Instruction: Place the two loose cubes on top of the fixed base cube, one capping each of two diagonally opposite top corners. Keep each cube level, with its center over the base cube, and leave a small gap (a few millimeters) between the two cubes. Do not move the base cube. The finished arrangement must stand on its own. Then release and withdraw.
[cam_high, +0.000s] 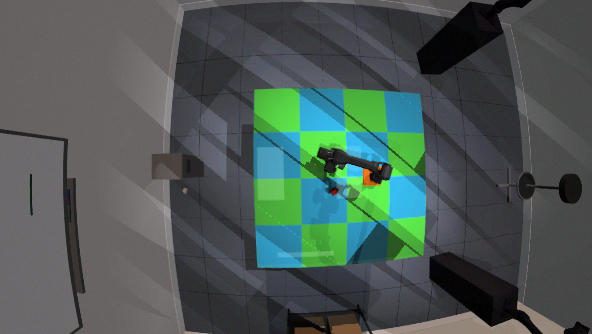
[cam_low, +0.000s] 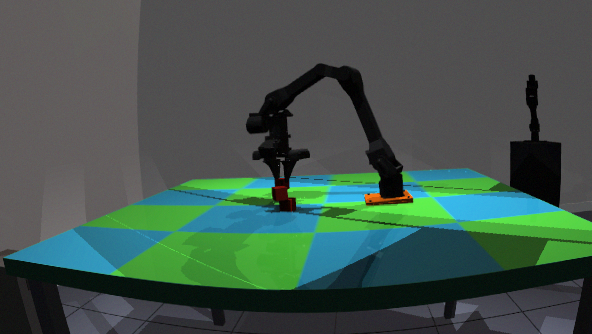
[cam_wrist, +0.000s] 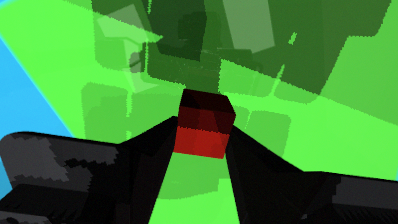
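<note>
Table (cam_high: 280, 245) (cam_low: 350, 300) (cam_wrist: 350, 140): green and blue checks, crossed by shadows, grey wall (cam_low: 210, 45) beyond.
Arm (cam_high: 357, 160) (cam_low: 320, 74): one, black, on an orange plate (cam_high: 368, 181) (cam_low: 370, 200) to the right; reaches left.
Base cube (cam_low: 289, 205): dark red, on the table, left of the orange plate.
Perched cube (cam_high: 334, 191) (cam_low: 279, 193): red, on the base cube, overhanging to the left; looks level.
Held cube (cam_low: 283, 181) (cam_wrist: 202, 140): red, low on the far side of the pair; contact with the table cannot be told.
Jaws: pointing down, closed on the held cube, a fingertip against each of two opposite sides.
Handling, judged: light, rigid, flat-faced; unlikely to crush, liable to twist if pinched off-centre.
Hold, judged: mid-face on opposite sides, squarely, tips kept high enough to clear the base cube at setting down.
Caution, judged: raise straight up; a sideways brush could shift the perched cube.
Outstanding: the diagonally opposite corner, small gap to keep.
</note>
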